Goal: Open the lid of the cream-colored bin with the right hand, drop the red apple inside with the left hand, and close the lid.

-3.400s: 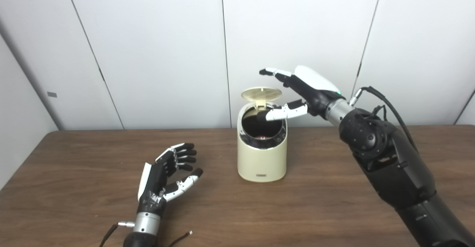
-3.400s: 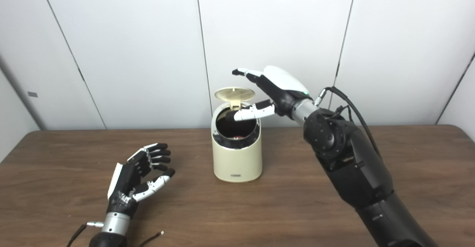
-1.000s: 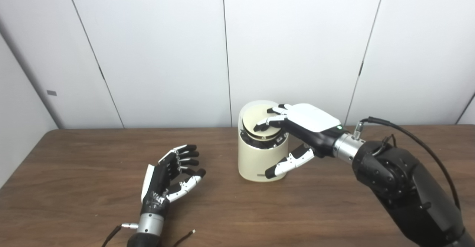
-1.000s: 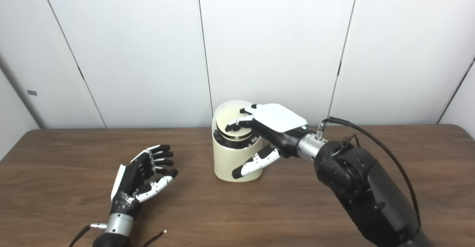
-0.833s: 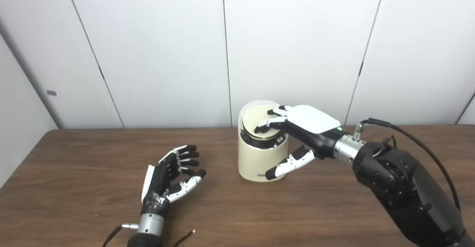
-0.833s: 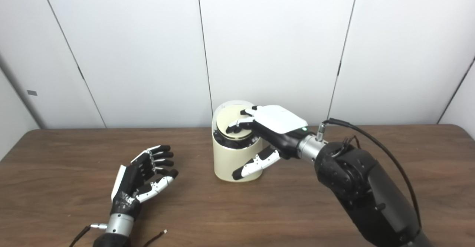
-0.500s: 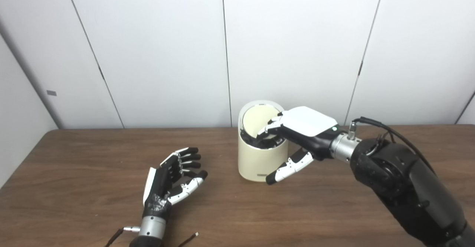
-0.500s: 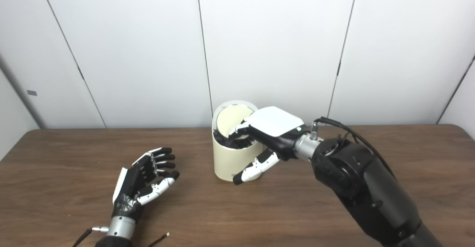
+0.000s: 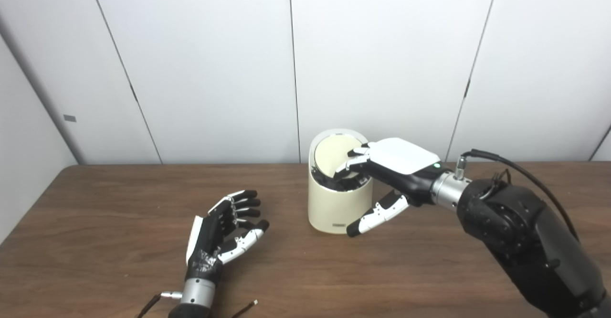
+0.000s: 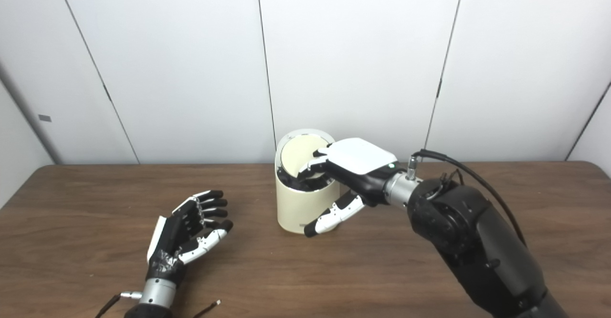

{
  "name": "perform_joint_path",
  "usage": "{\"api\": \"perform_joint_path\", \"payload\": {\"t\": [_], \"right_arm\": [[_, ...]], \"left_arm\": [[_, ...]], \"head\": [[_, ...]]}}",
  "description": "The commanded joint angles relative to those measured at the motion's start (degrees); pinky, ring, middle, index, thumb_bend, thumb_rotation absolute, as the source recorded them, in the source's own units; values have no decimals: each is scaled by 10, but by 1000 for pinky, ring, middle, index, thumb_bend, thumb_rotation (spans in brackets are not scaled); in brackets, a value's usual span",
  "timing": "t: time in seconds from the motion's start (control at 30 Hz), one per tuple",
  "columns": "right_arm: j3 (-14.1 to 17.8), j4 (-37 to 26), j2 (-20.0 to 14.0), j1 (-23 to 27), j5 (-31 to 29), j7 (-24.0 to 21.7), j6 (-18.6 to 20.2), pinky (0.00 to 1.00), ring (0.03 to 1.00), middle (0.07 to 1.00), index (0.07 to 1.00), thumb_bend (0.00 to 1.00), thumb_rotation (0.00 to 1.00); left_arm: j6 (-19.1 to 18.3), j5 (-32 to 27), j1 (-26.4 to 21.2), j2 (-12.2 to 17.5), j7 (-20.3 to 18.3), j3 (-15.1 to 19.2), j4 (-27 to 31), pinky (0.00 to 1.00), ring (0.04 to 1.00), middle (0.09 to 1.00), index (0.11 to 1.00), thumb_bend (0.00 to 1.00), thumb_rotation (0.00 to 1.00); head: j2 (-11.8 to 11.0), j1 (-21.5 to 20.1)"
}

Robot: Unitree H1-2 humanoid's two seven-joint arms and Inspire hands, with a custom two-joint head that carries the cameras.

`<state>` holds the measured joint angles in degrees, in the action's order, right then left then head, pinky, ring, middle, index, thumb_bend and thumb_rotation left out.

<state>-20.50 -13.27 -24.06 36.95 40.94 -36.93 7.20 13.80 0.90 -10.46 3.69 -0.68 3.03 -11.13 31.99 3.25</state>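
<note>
- Cream-coloured cylindrical plastic bin (image 9: 340, 208) stands upright on the dark brown wooden worktop (image 9: 95, 213), toward the far edge, w/ white wall panels (image 9: 210, 60) just behind it.
- Bin's round cream lid (image 9: 331, 153) is down in the top opening and shut; the bin's dark rim shows along its near edge.
- Right hand (image 9: 389, 174) sits at the bin's right side, white back facing up. Fingers (image 9: 351, 161) are bent over the rim, tips on the lid's right part & the dark ring beside it. Thumb (image 9: 377, 214) points down-left in front of the bin's lower right wall; can't tell if it touches. It's spread, not clamped on anything.
- Left hand (image 9: 224, 234) is well to the left of the bin & nearer the front, palm turned up/inward, fingers apart & lightly curled, nothing in it.
- Red apple: not visible anywhere outside the bin; inside is hidden by lid.
- Thin loose wire ends (image 9: 246, 307) lie on the worktop by the left wrist, far from the bin.
</note>
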Motion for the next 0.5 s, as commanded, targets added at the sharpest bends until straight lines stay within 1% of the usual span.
{"api": "perform_joint_path", "payload": {"t": [0.0,0.07,0.13,0.2,0.23,0.27,0.3,0.33,0.37,0.4,0.43,0.47], "right_arm": [[29,-15,4,12,-11,32,0,937,926,772,777,694,615],[48,-18,10,10,-18,57,-5,949,920,775,781,690,588],[67,-22,19,8,-22,74,3,977,929,796,802,679,579],[83,-25,25,4,-17,100,-1,893,913,822,833,669,580],[90,-26,28,1,-16,114,-6,807,891,825,838,671,567],[99,-27,31,-3,-21,126,-7,741,872,828,841,671,545],[105,-27,33,-6,-25,134,-8,701,864,844,852,665,512],[118,-25,37,-15,-38,148,-11,688,862,850,856,663,500],[130,-23,38,-24,-47,162,-14,706,857,857,864,658,465],[137,-21,39,-30,-53,172,-17,700,836,855,866,659,452],[146,-17,36,-39,-58,184,-23,698,829,854,867,659,447],[152,-13,35,-47,-61,192,-24,688,821,855,867,654,463]], "left_arm": [[6,-9,27,-8,-1,-3,-24,529,645,691,729,587,59],[5,-10,27,-8,-2,-3,-24,534,646,692,730,584,53],[4,-10,27,-8,-2,-3,-22,536,645,691,730,585,54],[2,-10,28,-9,-2,-3,-20,539,646,689,729,585,50],[1,-11,28,-9,-2,-3,-19,539,646,689,729,586,51],[0,-12,28,-9,-3,-3,-18,541,647,690,730,586,52],[-1,-12,28,-9,-3,-3,-18,543,648,690,730,587,53],[0,-11,28,-9,-2,-3,-18,544,648,691,730,587,53],[2,-11,28,-8,-2,-3,-19,541,648,692,730,585,57],[4,-10,28,-8,-2,-3,-19,539,647,692,729,586,62],[4,-10,28,-8,-2,-3,-19,538,646,692,728,586,64],[5,-10,28,-8,-2,-3,-20,537,645,691,727,588,68]], "head": [[0,1],[0,1],[0,1],[0,1],[0,1],[0,1],[0,1],[0,1],[0,1],[0,1],[0,1],[-1,-1]]}}
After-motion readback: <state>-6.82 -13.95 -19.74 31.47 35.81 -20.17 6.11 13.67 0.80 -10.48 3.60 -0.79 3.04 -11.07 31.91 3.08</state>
